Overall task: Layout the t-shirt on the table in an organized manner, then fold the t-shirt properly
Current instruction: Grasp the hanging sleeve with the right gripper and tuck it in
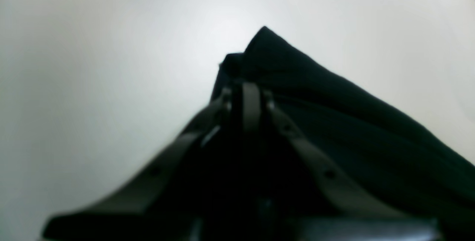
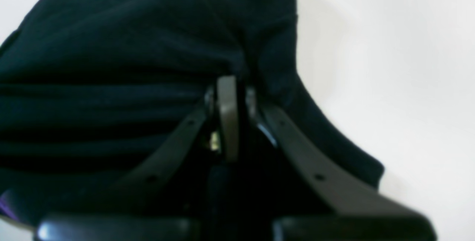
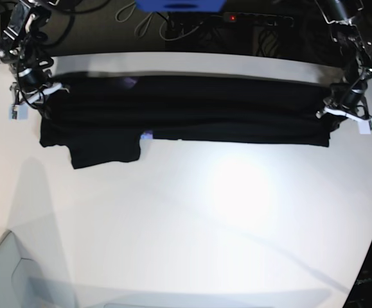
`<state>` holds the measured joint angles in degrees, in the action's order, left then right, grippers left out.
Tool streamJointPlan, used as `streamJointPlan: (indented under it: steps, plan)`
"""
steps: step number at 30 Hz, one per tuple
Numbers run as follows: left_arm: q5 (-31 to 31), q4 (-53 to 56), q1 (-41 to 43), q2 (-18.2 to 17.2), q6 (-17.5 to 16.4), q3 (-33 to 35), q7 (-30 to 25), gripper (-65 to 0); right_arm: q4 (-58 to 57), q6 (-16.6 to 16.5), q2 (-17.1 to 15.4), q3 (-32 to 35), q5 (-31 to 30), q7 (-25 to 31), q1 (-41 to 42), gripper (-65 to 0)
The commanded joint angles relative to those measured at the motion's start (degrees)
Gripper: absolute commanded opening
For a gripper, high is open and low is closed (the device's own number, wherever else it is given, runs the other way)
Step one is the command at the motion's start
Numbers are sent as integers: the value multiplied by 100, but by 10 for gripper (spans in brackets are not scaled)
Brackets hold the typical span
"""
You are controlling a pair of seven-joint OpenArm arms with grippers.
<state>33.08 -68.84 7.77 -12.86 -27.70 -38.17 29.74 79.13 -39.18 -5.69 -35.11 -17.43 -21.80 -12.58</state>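
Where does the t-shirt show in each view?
Left wrist: t-shirt fills centre and lower right, pinched by the left gripper.
Right wrist: fills the left and centre, pinched by the right gripper.
Base: stretched across the top.
Shared landmark: white table.

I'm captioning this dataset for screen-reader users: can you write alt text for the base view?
A black t-shirt is held stretched in a long band between two robot arms above a white table. The right gripper is shut on its end at the picture's left, the left gripper at the picture's right. A sleeve hangs down near the left end.
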Motion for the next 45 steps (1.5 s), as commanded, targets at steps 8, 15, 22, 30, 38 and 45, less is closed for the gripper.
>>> streamJointPlan:
  steps: [8,15,22,30,38,45]
  plan:
    - [-68,-22,54,-90,49,-29,55,-587,21,37,-253,316,86,-585,-109,-517]
    - [-33,-74,54,-63,49,-29,55,-517,821,37,-68,-449,77,-743,-153,-360]
    - [-7,-74,54,-63,49,-38,55,-517,1111,37,-68,-845,77,-760,-109,-335]
    - [2,-74,54,-63,49,-38,55,-517,1700,28,-50,-546,77,-1068,278,-327]
    - [2,-74,54,-54,49,-38,55,-517,1278,37,-226,500,86,-2000,1341,-270]
    - [2,-74,54,-54,58,-38,55,-517,-58,45,-367,993,86,-1956,1948,-270]
